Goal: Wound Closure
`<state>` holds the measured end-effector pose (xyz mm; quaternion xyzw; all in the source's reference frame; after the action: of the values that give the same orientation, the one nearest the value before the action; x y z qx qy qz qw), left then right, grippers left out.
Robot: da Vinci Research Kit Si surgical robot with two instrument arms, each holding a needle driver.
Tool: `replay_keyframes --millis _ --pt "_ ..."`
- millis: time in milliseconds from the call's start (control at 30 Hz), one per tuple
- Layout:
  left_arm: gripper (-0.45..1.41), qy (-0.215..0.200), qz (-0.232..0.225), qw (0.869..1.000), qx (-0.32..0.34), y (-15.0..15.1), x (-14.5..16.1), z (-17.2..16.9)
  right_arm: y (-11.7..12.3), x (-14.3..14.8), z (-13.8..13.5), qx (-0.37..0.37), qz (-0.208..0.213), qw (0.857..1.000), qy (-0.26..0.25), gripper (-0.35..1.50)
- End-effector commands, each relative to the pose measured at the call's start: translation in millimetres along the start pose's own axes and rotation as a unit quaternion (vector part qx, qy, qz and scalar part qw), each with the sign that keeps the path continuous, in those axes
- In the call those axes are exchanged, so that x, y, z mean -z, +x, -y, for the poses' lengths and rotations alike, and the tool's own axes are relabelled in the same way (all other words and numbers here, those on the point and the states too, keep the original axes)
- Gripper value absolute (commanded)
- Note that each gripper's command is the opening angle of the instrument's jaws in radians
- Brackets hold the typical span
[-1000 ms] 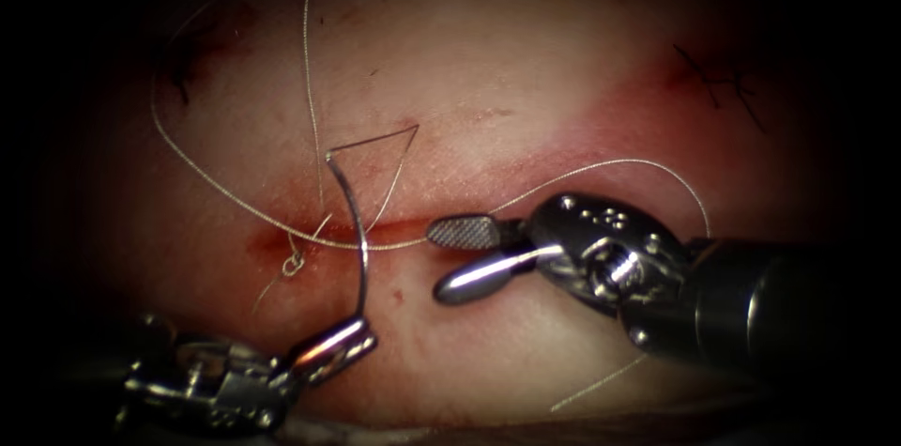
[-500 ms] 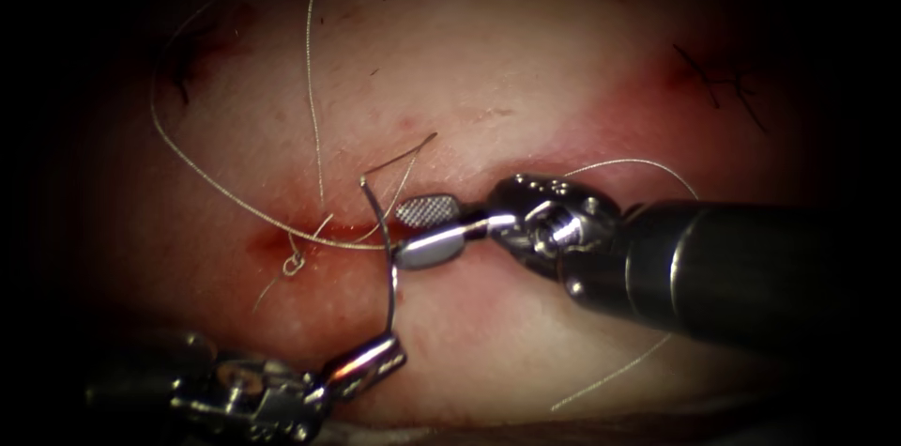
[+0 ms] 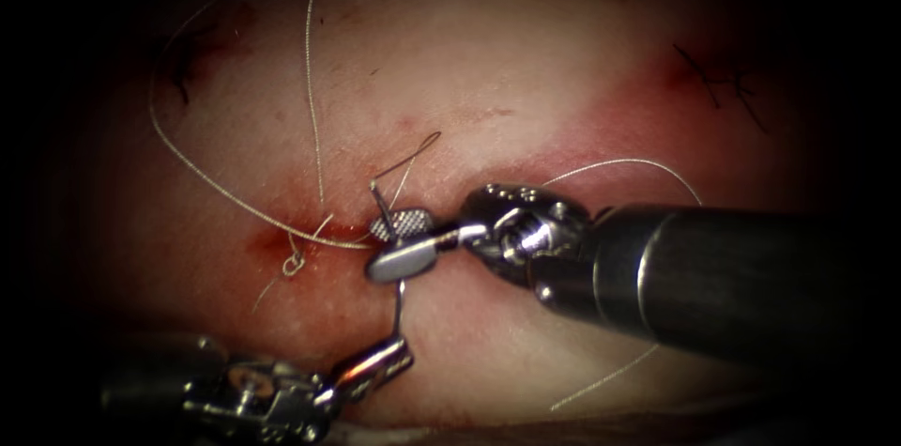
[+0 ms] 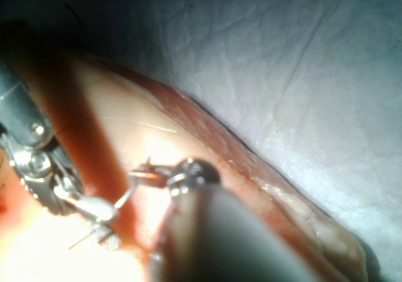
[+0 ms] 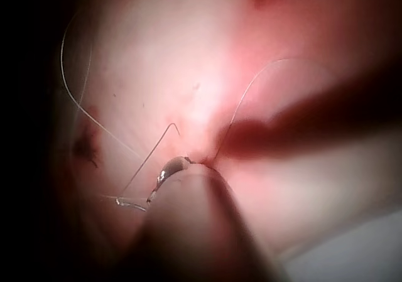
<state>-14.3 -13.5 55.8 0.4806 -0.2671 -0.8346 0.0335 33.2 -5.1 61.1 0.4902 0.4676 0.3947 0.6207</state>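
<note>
— Two hands on one needle now, or nearly; my left hand [image 3: 375, 363] grips the needle [image 3: 398, 300] at its lower end, jaws closed on it, and my right hand [image 3: 402, 241] has its two jaws spread on either side of the needle's upper part, not yet clamped that I can see.

— What changed over the last second?

— My right hand came in from well off to the side of the needle until the shaft of the needle runs between its jaws; the textured jaw lies behind the needle, the smooth jaw in front. My left hand drifted a little toward the right hand and carried the needle with it; the needle stands more upright than a second ago.

— Is the needle in the tissue?

— No; it hangs free above the tissue [image 3: 488, 61], its upper tip just over the cut [image 3: 328, 230], clear of the surface as far as I can judge. The thread [image 3: 197, 174] trails from that upper end, loops across the tissue beyond my left hand, and a small knot [image 3: 293, 264] sits beside the cut with red fluid [image 3: 267, 241] around it.

— And for the closure?

— I judge both hands are placed for the needle to change hands; nothing is released yet.
</note>
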Motion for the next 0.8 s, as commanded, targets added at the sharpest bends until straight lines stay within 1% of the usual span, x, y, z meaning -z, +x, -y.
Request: replay_keyframes --millis 33,133,200,300,500,600,633,667,700,733,767,800 --pt "-0.45 -0.001 0.0 1.0 0.001 0.0 -0.4 -0.9 -0.1 -1.0 -0.5 0.001 0.005 1.0 0.0 1.04" --pt "-0.45 -0.001 0.0 1.0 0.001 0.0 -0.3 -0.9 0.0 -1.1 -0.4 0.004 0.012 1.0 -0.011 0.99" --pt "-0.45 -0.001 0.0 1.0 0.001 0.0 -0.3 -0.9 0.0 -1.1 -0.2 0.018 0.013 0.999 -0.033 0.93" --pt "-0.45 -0.001 0.0 1.0 -0.001 0.1 -0.3 -0.9 0.4 -1.0 0.0 0.036 0.008 0.998 -0.055 0.88" --pt "-0.45 -0.003 -0.001 1.0 -0.001 0.2 -0.3 -0.9 1.5 -1.0 0.3 0.061 -0.003 0.995 -0.082 0.88" --pt "-0.45 -0.003 -0.001 1.0 -0.001 0.2 -0.3 -0.9 1.4 -1.5 0.9 0.071 -0.001 0.993 -0.095 0.88" --pt "-0.45 -0.003 -0.001 1.0 -0.001 0.2 -0.3 -0.9 1.2 -1.7 1.0 0.074 0.003 0.992 -0.097 0.81" --pt "-0.45 -0.003 -0.001 1.0 -0.001 0.2 -0.3 -0.9 1.1 -1.8 1.1 0.077 0.007 0.992 -0.099 0.63" --pt "-0.45 -0.003 -0.001 1.0 -0.001 0.3 -0.3 -0.9 1.0 -1.8 1.1 0.077 0.011 0.992 -0.102 0.56" --pt "-0.45 -0.003 -0.001 1.0 -0.001 0.3 -0.3 -0.9 1.0 -1.8 1.0 0.078 0.012 0.992 -0.103 0.54" --pt "-0.45 -0.004 -0.002 1.0 -0.001 0.3 -0.2 -0.8 1.0 -1.6 0.8 0.078 0.012 0.992 -0.103 0.42" --pt "-0.45 -0.004 -0.002 1.0 -0.001 0.3 -0.2 -0.8 1.0 -1.5 0.7 0.078 0.012 0.991 -0.104 0.41"
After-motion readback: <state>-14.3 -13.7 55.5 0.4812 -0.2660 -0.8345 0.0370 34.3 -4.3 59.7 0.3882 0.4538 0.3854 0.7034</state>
